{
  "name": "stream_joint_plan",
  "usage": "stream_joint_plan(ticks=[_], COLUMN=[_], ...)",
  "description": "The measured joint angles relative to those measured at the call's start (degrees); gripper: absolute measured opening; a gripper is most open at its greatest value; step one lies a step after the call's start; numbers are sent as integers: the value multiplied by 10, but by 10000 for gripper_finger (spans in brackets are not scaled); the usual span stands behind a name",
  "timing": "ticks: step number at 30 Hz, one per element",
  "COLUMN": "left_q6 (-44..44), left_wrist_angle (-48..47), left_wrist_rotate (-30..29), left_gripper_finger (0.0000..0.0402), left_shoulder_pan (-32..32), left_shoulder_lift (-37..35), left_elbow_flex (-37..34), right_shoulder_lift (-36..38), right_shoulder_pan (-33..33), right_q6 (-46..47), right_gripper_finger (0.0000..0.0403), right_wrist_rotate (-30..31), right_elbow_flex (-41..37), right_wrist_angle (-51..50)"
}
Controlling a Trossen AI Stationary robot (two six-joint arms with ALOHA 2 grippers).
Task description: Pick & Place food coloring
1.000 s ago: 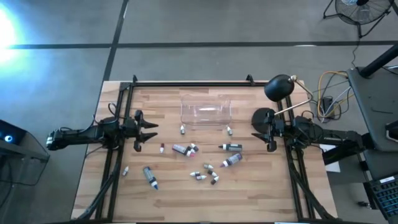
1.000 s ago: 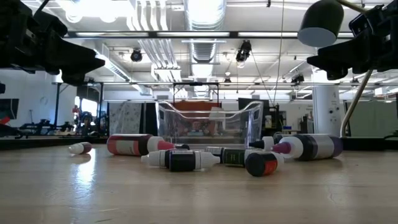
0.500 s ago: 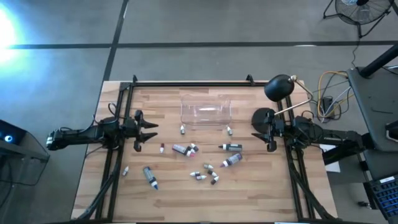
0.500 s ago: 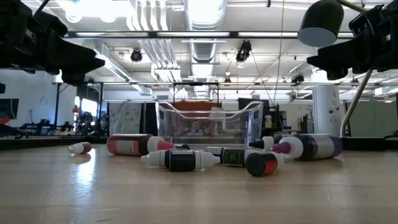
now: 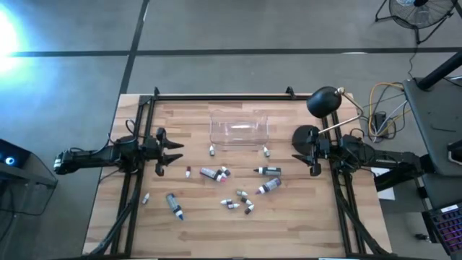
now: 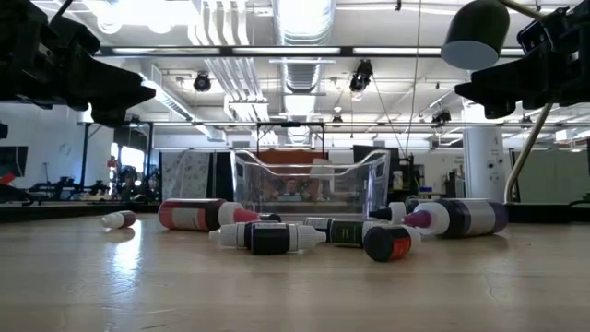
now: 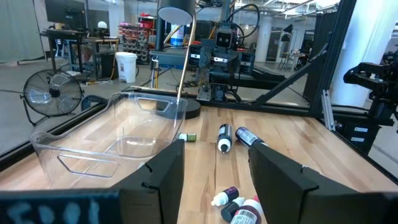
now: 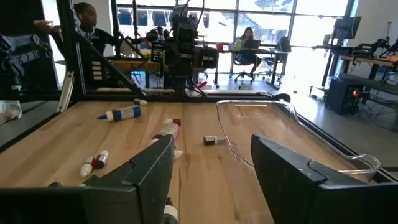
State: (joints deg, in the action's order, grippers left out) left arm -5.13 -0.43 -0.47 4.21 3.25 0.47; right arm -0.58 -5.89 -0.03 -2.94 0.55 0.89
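Several small food coloring bottles (image 5: 231, 184) lie on their sides across the middle of the wooden table, in front of a clear plastic box (image 5: 239, 128); in the low view the bottles (image 6: 277, 236) lie in a loose row before the box (image 6: 311, 188). A longer grey tube (image 5: 174, 204) lies nearer the left. My left gripper (image 5: 175, 154) hovers open at the table's left side, above the surface. My right gripper (image 5: 297, 154) hovers open at the right side. Both point toward the middle and touch nothing.
A black desk lamp (image 5: 323, 102) stands at the table's far right corner, its arm over my right arm. Black frame rails (image 5: 216, 96) run along the table's far edge and sides. People sit at desks beyond the table in the right wrist view (image 8: 247, 40).
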Motion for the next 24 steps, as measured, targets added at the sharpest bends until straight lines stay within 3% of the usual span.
stream_joint_plan(ticks=[9,15,24], left_q6=[0,0,0], left_wrist_angle=[0,0,15], left_wrist_rotate=[0,0,-2], left_gripper_finger=[154,154,154], left_shoulder_pan=[0,0,0], left_shoulder_lift=[0,0,0], left_elbow_flex=[0,0,0], right_shoulder_lift=[0,0,0], right_shoulder_pan=[0,0,0], right_q6=[-90,-111,99], right_gripper_finger=[208,208,208], right_wrist_rotate=[3,42,44], right_elbow_flex=[0,0,0], right_wrist_angle=[0,12,20])
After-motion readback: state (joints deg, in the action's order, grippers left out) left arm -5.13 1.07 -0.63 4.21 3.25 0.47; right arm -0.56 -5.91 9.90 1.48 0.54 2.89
